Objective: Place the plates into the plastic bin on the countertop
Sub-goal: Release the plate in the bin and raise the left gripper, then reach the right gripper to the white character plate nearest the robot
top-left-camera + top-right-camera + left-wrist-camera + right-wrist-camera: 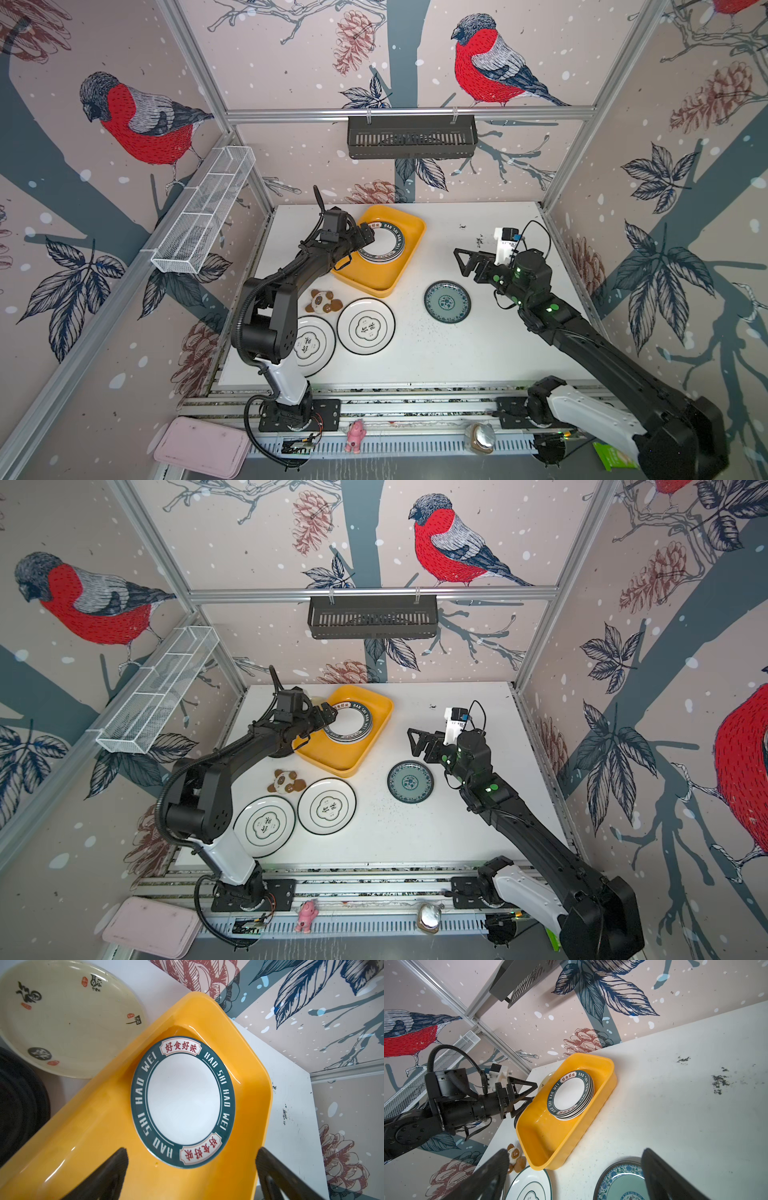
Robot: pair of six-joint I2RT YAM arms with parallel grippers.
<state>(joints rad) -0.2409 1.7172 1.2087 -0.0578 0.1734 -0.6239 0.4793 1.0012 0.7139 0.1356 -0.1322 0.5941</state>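
The white, dark-specked tabletop [457, 365] stands inside three walls of bird-and-pinecone wallpaper [291, 54]. Nearest us lie two black-rimmed dishes: the left white plate [316, 347], partly under the left arm, and the right white plate [365, 326] just beside it. A panda toy [323, 301] sits behind them, and a teal plate [447, 301] lies well apart to the right. The right claw [460, 262] hangs just beyond the teal plate, spread wide and empty, which we read as readiness for that plate. Farther back the plastic bin [370, 279] rests aslant, with a stack of lettered plates [382, 247] nested toward its far end, leaving floor free for more. The left claw [532, 1094] hovers at the bin's left rim, fully spread, gripping nothing. Outside that rim wait a cream plate [68, 1018] and what appears to be a black plate [18, 1105]. A wall basket [411, 137] hangs on the far wall.
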